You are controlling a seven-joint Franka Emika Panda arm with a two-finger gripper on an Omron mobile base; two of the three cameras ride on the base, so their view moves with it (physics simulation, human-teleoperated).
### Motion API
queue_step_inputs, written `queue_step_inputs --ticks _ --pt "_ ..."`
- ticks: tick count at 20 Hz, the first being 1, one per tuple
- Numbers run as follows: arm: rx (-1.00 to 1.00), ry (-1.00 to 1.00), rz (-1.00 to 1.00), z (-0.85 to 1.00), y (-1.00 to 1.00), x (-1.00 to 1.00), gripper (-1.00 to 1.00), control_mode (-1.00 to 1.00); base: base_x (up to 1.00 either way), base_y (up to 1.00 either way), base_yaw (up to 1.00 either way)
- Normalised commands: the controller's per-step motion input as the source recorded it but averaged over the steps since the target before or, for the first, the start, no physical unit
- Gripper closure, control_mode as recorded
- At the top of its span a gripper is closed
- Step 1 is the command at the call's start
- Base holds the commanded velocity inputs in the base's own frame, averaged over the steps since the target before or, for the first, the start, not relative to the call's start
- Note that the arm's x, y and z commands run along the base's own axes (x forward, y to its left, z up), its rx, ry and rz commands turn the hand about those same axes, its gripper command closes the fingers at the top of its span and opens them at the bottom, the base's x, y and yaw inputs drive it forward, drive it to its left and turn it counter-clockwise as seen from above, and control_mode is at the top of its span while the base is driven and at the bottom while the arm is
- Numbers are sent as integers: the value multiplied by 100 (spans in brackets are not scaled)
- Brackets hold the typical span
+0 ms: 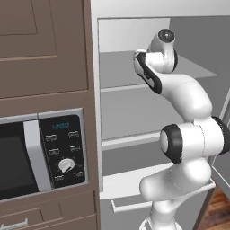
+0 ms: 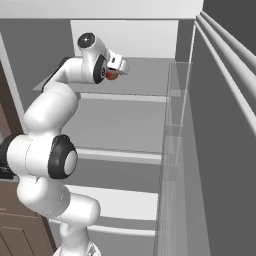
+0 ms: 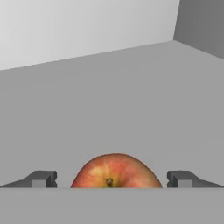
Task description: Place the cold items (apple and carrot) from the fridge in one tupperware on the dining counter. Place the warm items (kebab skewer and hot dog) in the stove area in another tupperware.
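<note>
Your arm reaches into the open fridge point(image 1: 134, 108), with the hand up at the top shelf point(image 2: 145, 75). In the hand view the gripper point(image 3: 112, 178) has its two dark fingertips point(image 3: 41, 178) spread wide, one at each side of the apple point(image 3: 116, 171), and a clear gap shows between each tip and the fruit, so you hold nothing. The apple is red and yellow, stem end facing the camera, and it sits on the grey shelf floor between the tips and close in front of the hand. From the right base view you can see a small patch of the apple point(image 2: 111, 75) just beneath the hand, on the top shelf toward its left side. Behind the apple the shelf runs back bare to the pale rear wall point(image 3: 83, 26) of the fridge, with a darker side wall at the upper right of the hand view. Lower shelves point(image 2: 125, 156) lie below the arm. The fridge door point(image 2: 220, 150) stands open on your right, with its rails along the upper edge. To the left of the fridge, a microwave point(image 1: 42, 152) is built into brown cabinets point(image 1: 45, 45); its dial and buttons face you.
</note>
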Motion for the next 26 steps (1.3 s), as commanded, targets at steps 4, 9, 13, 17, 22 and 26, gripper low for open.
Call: queue_step_inputs --ticks 4,9,13,17,22,26 --pt "3 0 0 -27 -8 -2 -100 -100 0 0 0" --pt "0 1 0 -26 0 0 -100 -100 0 0 0" --pt "0 11 0 -35 3 0 100 -100 0 0 0" --pt "3 1 0 -27 0 -2 100 -100 0 0 0" --pt "8 -11 0 -12 0 -49 100 -100 0 0 0" --pt "13 -36 0 -6 0 -93 100 -100 0 0 0"
